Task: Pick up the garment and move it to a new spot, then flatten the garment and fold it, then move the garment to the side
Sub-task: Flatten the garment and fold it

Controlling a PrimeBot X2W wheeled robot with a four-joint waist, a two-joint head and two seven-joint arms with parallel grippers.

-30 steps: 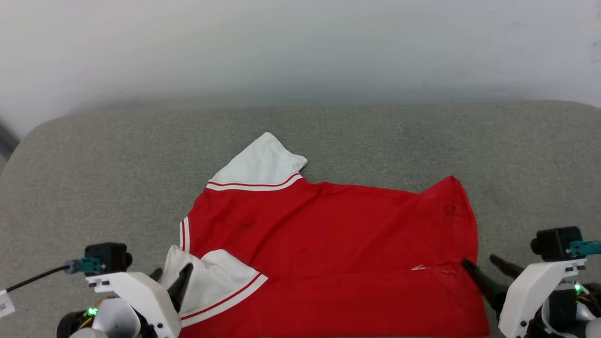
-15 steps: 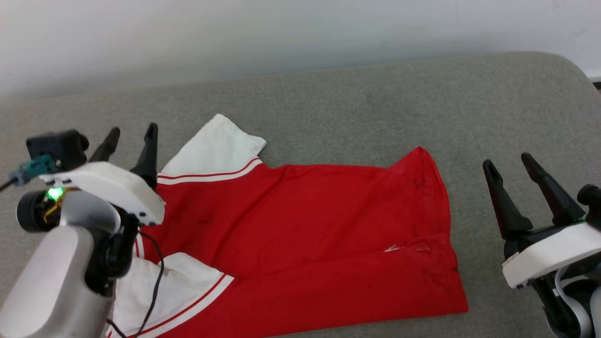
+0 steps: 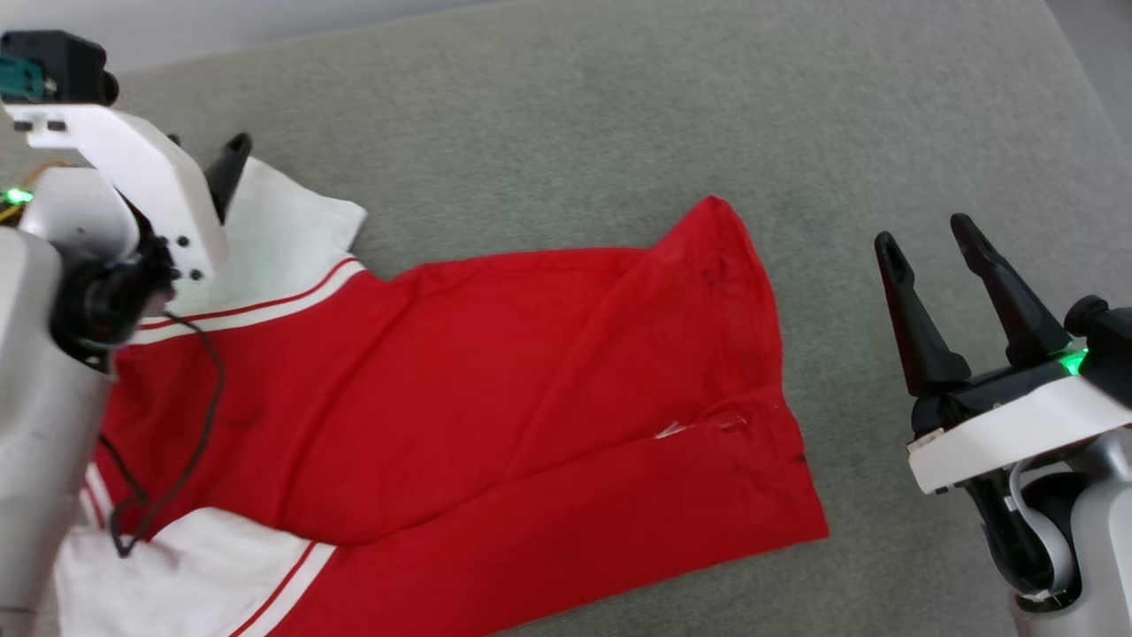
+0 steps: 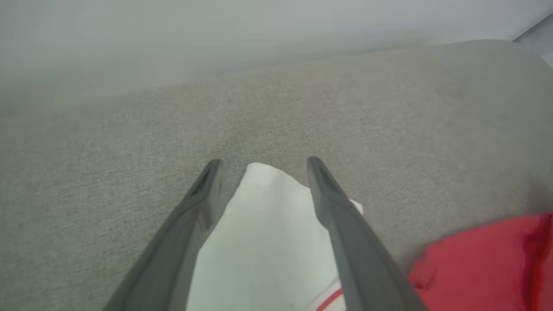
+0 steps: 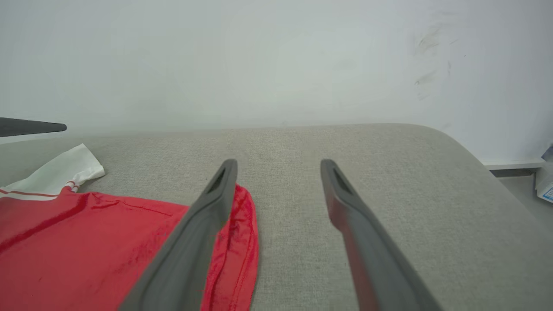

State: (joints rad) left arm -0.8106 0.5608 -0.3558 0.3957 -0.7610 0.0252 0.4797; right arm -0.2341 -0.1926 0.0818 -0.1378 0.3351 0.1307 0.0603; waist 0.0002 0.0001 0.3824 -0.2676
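Left gripper (image 4: pixel 263 160), jaws wide, straddles the far-left white sleeve (image 4: pixel 268 207); right gripper (image 3: pixel 922 230), jaws wide too, hovers just right of the garment (image 3: pixel 495 372) lying part-folded on the cushion (image 3: pixel 575 133): best lower both, pinch far corners, pull flat evenly.

Plain room: grey upholstered surface (image 3: pixel 566 106) against scuffed white wall (image 5: pixel 259 65).

I see a pale grey left forearm (image 3: pixel 35 442) with a white bracket (image 3: pixel 146 172), small dark screws (image 3: pixel 183 241) and a thin black cable (image 3: pixel 216 398). The black camera (image 3: pixel 62 62) has a teal plug (image 3: pixel 19 78). The left end effector (image 4: pixel 263 162) and the right end effector (image 3: pixel 922 232) have long dark tapered fingers. A green light (image 3: pixel 1072 361) glows.
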